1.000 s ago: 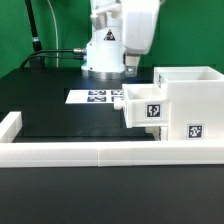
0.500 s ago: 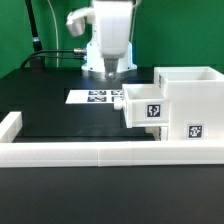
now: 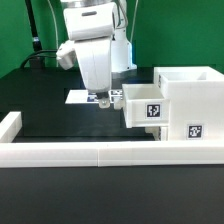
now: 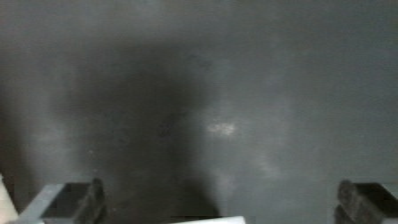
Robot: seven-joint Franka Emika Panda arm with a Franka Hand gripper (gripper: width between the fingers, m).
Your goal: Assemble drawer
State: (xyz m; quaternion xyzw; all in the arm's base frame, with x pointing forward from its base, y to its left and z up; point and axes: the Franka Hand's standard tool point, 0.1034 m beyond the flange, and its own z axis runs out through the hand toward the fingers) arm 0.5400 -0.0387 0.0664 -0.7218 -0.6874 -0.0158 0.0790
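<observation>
The wrist view shows mostly the dark table surface (image 4: 196,90), grey-black and a little blurred, with a small pale spot (image 4: 224,128) on it. The two fingers (image 4: 71,200) of the gripper (image 4: 217,202) appear as dark blocks, one at each side, and they stand wide apart with bare table between them. Between the fingers, at the picture edge, a small white corner (image 4: 210,219) of some flat thing is visible; what it is cannot be told.
</observation>
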